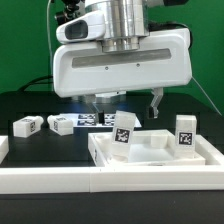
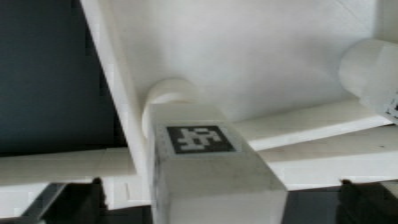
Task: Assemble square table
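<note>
From where I stand, the end effector [image 1: 130,104] hangs spread wide and pinches nothing. It sits directly over a stubby leg [image 1: 123,135] standing upright near one corner of the square slab [image 1: 165,161], lined up, I'd guess, for a straight-down grip. A second leg [image 1: 187,135] stands towards the exterior view's right. The slab seems tucked against the border rail [image 1: 60,182], probably to keep it from sliding. Two more legs [image 1: 27,125] [image 1: 62,125] lie loose on the black table [image 1: 30,105]. All the parts are matte white plastic, blocky with soft edges, and carry crisp printed tags.

- The gripper [image 1: 127,102] hung, jaws wide, over the square table [image 1: 100,152].
- One leg [image 1: 123,134] and another leg [image 1: 186,136] stood upright on it.
- A loose leg [image 1: 27,125] lay on the black tabletop [image 1: 30,105].
</note>
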Robot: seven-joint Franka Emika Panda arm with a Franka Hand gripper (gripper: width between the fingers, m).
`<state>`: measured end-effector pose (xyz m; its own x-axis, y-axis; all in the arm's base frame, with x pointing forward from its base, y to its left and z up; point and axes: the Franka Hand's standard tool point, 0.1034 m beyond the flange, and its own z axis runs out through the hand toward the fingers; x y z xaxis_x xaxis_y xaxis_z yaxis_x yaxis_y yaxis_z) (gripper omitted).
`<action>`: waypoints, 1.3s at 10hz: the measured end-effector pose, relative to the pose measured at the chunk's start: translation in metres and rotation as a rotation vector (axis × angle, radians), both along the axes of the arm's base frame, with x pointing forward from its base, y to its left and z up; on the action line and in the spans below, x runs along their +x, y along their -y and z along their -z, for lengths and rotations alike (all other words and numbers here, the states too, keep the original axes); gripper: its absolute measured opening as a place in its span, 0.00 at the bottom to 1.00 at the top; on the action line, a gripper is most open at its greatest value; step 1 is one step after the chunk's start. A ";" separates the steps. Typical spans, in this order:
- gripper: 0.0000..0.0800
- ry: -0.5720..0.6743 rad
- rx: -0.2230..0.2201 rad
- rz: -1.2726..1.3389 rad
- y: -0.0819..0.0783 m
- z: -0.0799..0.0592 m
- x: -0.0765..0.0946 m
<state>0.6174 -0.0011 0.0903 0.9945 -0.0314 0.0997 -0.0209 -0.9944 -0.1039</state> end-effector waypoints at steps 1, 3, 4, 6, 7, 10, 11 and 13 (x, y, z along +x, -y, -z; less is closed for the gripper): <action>0.81 0.000 -0.002 -0.007 0.001 0.000 0.000; 0.81 0.005 -0.035 -0.067 0.016 -0.003 0.006; 0.81 0.009 -0.039 -0.075 0.017 -0.004 0.008; 0.81 0.011 -0.040 -0.075 0.019 -0.004 0.008; 0.81 0.010 -0.040 -0.072 0.020 -0.004 0.008; 0.55 0.008 -0.041 -0.071 0.021 -0.001 0.006; 0.55 0.007 -0.041 -0.071 0.021 0.000 0.006; 0.37 0.007 -0.039 -0.066 0.021 0.000 0.006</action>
<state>0.6235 -0.0222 0.0904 0.9935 0.0386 0.1067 0.0457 -0.9969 -0.0647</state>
